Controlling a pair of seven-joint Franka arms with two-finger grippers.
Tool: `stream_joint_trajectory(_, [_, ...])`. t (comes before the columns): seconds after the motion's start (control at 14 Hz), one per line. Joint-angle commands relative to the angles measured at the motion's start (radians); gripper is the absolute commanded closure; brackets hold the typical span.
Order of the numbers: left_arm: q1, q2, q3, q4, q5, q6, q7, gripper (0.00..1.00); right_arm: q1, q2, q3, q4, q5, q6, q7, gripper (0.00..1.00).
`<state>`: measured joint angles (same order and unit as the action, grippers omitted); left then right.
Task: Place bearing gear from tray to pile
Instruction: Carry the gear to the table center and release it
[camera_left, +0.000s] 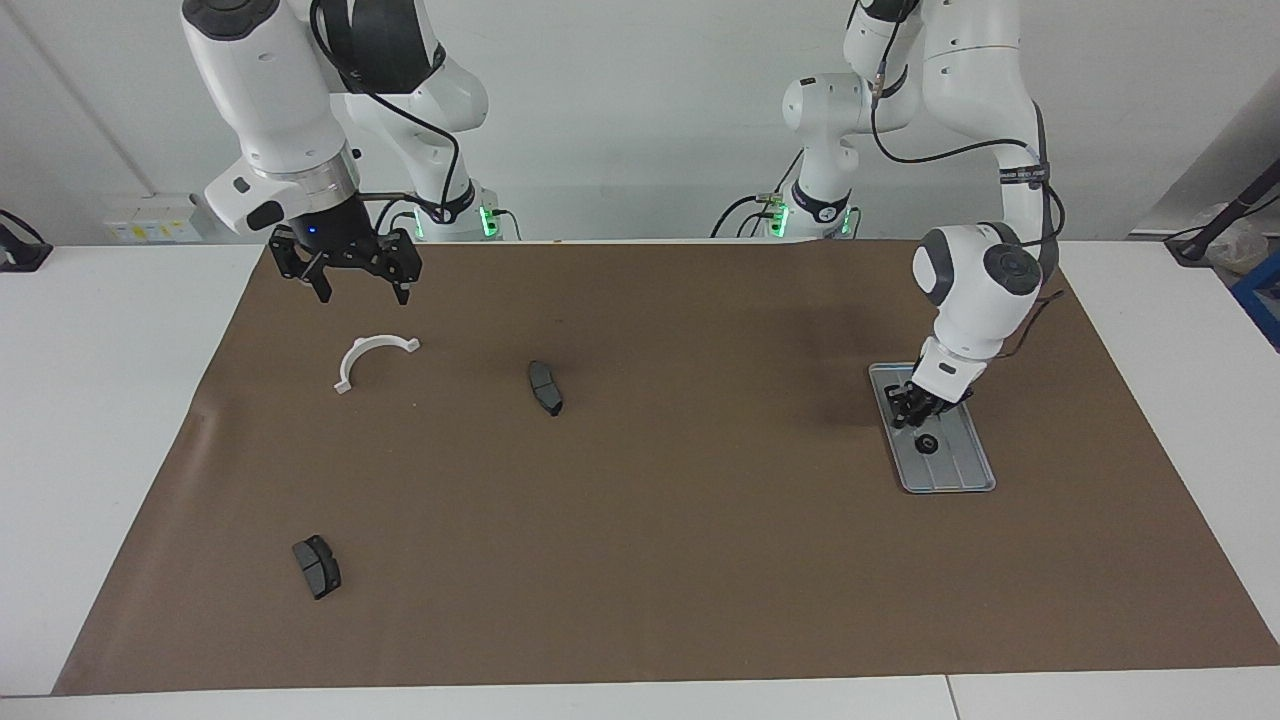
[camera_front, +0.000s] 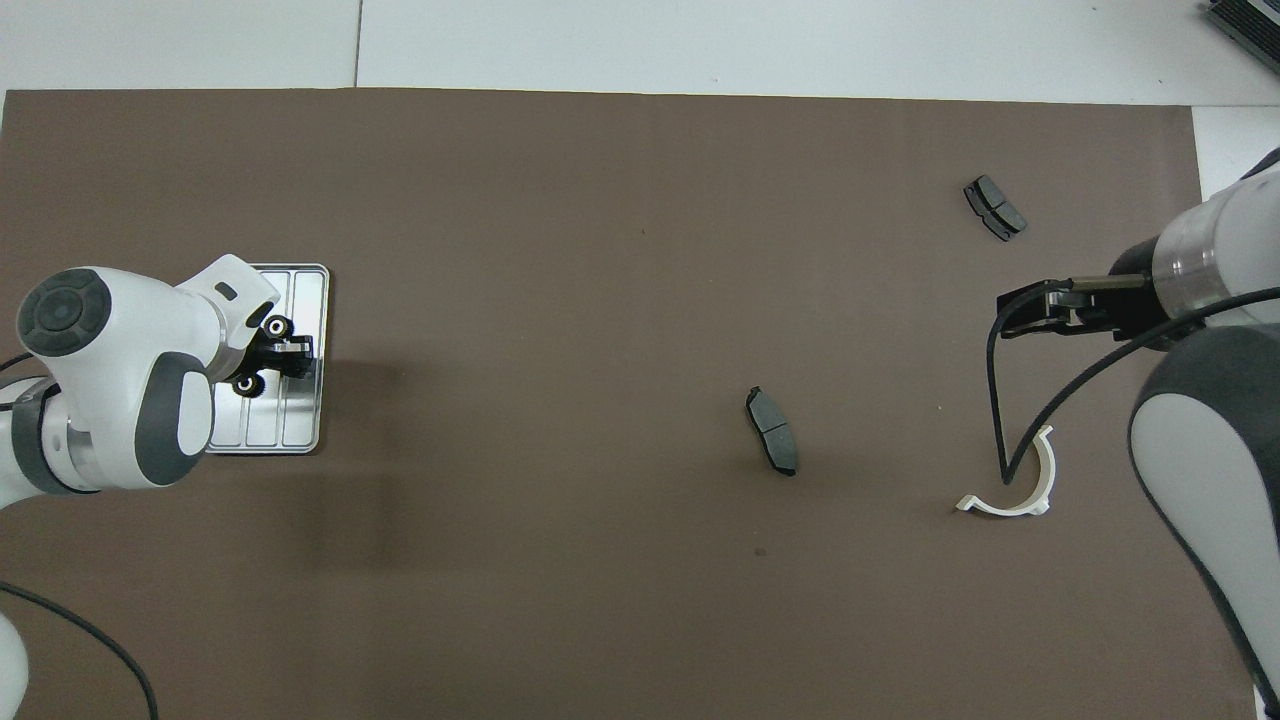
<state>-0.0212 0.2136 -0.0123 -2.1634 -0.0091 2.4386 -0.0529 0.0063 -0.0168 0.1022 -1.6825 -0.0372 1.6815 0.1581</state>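
Currently the left tool (camera_left: 915, 408) is hanging low over the tray (camera_left: 960, 470) at the left arm's end of the bench, its spread unclear; the bearing gear (camera_left: 927, 445) is lying in the tray. Next: closing on it, then carrying it to the pile (camera_left: 372, 360), while the right tool (camera_left: 362, 290) is waiting spread.

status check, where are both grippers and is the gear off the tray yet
Left gripper down in the tray, just short of the bearing gear, gear not gripped. Right gripper waits, jaws open, above the white bracket. Nothing blocking.

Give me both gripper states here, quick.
Left gripper: low over the tray, beside the bearing gear; grip cannot be told.
Right gripper: open, empty, waiting over the mat.
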Motion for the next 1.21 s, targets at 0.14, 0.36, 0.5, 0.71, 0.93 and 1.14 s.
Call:
stream_joint_trajectory(0.14, [-0.011,0.004,0.008,0.037,0.005,-0.036,-0.015,1.0,-0.017,-0.022,0.005,-0.023,0.023,0.004,-0.029,0.0])
stream_joint_trajectory(0.36, [-0.035,0.048,0.005,0.224,-0.002,-0.214,-0.024,1.0,-0.017,-0.022,0.005,-0.023,0.023,0.004,-0.031,0.0])
stream_joint_trajectory(0.5, [-0.112,0.079,0.003,0.318,-0.003,-0.266,-0.16,1.0,-0.017,-0.022,0.005,-0.023,0.023,0.004,-0.029,0.0])
stream_joint_trajectory(0.71, [-0.268,0.082,0.006,0.327,-0.003,-0.262,-0.384,1.0,-0.022,-0.025,0.005,-0.025,0.023,-0.012,-0.029,0.0])
stream_joint_trajectory(0.93, [-0.441,0.085,0.005,0.329,-0.006,-0.241,-0.595,1.0,-0.042,-0.022,0.005,-0.022,0.023,0.003,-0.026,0.0])
stream_joint_trajectory(1.14, [-0.58,0.176,0.005,0.397,-0.008,-0.182,-0.741,1.0,-0.032,-0.022,0.005,-0.022,0.023,0.001,-0.029,0.0])
